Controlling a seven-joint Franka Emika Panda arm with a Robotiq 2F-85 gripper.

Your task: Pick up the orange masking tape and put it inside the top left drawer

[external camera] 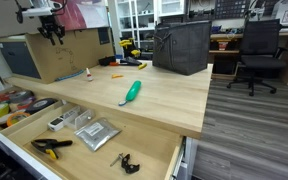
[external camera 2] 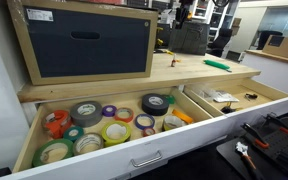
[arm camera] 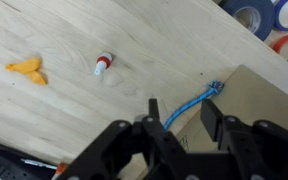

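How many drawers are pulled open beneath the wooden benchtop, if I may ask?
2: the tape-filled drawer and the neighbouring drawer with a foil pouch and clamps; others may be hidden.

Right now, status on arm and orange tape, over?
End effector open, empty, above the wooden tabletop. Small flat orange masking tape lying there, untouched. Shallow light-wood top left drawer open. Small red-and-white tube beside tape.

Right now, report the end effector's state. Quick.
End effector: open, holding nothing.
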